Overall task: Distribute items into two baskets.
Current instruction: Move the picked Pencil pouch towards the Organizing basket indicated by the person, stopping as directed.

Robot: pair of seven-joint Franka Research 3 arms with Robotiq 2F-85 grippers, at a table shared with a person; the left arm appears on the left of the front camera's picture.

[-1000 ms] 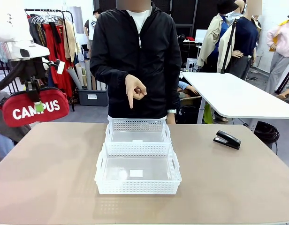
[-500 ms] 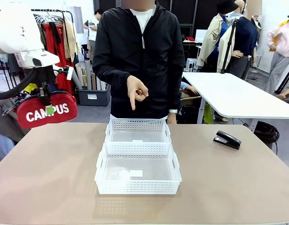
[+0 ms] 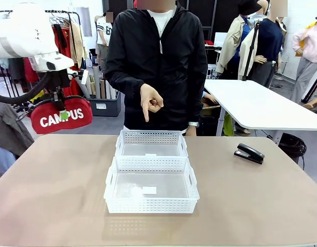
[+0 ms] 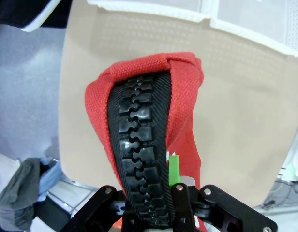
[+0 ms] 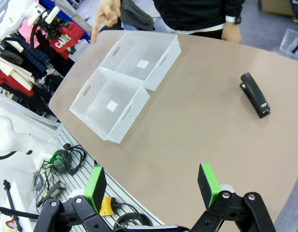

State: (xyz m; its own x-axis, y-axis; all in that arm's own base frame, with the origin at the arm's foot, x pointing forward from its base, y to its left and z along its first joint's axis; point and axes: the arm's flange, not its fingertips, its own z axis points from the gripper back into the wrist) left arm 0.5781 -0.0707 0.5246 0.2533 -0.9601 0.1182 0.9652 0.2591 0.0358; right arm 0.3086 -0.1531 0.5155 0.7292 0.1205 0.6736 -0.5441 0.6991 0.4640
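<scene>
High above the table's far left corner hangs the red CAMPUS pouch (image 3: 62,116), with my left gripper (image 3: 62,114) shut on its zipper edge. From the left wrist the pouch (image 4: 149,121) shows its black zipper running up between the fingers. Two white lattice baskets stand end to end at mid table: the near basket (image 3: 151,205) and the far basket (image 3: 150,137), both empty. A black stapler (image 3: 249,153) lies at the right of the table. My right gripper (image 5: 152,184) hovers open over the table's near edge, far from the stapler (image 5: 255,94). A person's hand (image 3: 150,104) points down at the far basket.
The person in a black jacket stands at the far edge behind the baskets. A white table (image 3: 261,105) stands behind at the right, and a clothes rack (image 3: 71,46) at the far left. Bare tabletop lies on both sides of the baskets.
My left arm has carried the pouch to the right, toward the baskets. The person's pointing hand stays about where it was. The right arm is still.
</scene>
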